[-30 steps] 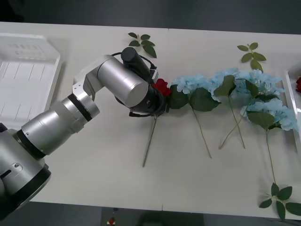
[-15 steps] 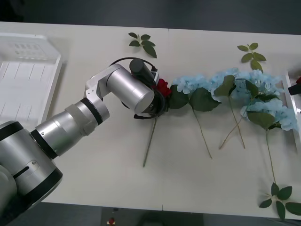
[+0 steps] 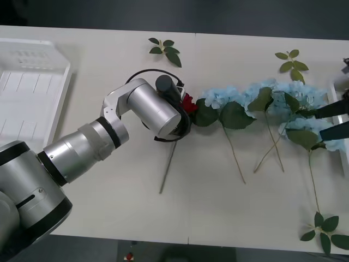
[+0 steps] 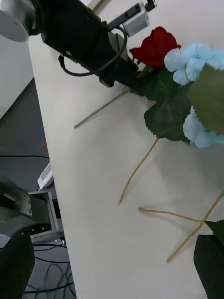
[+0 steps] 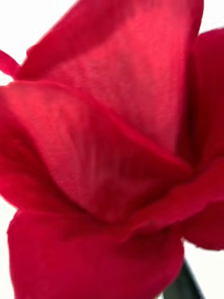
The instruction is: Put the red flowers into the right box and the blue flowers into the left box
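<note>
Table (image 3: 109,207): pale, holding everything.
Left box (image 3: 32,93): at the table's left edge.
Left arm: reaches across the middle.
Blue flowers (image 3: 283,98): a row right of centre, stems toward the robot.
Right gripper (image 3: 334,120): 2 dark fingers spread apart over the rightmost blue flowers.
Left gripper (image 3: 182,109): at the rose; how open its grip is, cannot tell.
Rose (image 3: 188,102): beside the leftmost blue flower, stem slanting toward the robot.

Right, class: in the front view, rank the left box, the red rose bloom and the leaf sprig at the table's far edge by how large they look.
1. left box, clearly largest, though cut off by the picture's edge.
2. leaf sprig.
3. red rose bloom, smallest, but partly hidden behind the left gripper, so its place below the sprig is unsure.
</note>
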You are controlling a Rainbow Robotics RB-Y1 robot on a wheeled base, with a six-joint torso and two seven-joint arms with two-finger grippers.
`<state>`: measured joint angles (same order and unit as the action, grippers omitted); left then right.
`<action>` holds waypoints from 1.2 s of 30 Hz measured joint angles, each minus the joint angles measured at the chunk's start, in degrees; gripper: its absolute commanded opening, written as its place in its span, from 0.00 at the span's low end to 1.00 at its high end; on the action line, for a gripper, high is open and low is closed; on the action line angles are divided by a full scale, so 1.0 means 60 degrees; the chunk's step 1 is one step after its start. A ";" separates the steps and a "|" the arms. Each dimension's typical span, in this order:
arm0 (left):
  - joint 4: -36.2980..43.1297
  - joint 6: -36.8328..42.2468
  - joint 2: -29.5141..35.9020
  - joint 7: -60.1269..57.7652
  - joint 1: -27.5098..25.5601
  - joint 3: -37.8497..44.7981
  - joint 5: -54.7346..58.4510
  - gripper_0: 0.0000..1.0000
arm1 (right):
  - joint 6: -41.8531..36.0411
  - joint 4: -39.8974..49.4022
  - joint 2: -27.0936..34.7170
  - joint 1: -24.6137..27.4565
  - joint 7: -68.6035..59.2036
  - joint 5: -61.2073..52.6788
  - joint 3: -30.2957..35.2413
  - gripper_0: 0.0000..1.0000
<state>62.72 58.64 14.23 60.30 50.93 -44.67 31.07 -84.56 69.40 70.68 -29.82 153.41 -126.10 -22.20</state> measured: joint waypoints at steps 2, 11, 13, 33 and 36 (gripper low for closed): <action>-0.0002 -0.0102 0.0000 0.0000 0.0000 0.0000 0.0000 0.00 | 0.0187 0.0000 -0.0046 0.0000 0.0000 -0.0049 -0.0346 1.00; -0.0005 -0.0120 0.0000 0.0000 0.0000 0.0000 0.0002 0.00 | 0.0287 0.0000 -0.0454 0.0000 0.0000 -0.0186 -0.0642 1.00; -0.0005 -0.0120 0.0000 0.0001 0.0000 0.0000 0.0003 0.00 | 0.0294 0.0000 -0.0454 0.0000 0.0000 -0.0186 -0.0637 1.00; 0.2146 0.3441 0.0963 0.2027 0.0001 0.3157 0.2970 0.00 | 0.1029 0.0270 -0.0958 0.0000 0.0000 -0.0402 -0.0636 1.00; 0.2269 0.3893 0.1183 0.2588 0.0001 0.4017 0.3735 0.00 | 0.1049 0.0271 -0.1106 0.0000 0.0000 -0.0506 -0.0636 1.00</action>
<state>76.34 82.00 21.33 75.82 50.93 -20.56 53.47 -78.26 71.03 64.05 -29.82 153.41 -129.14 -26.02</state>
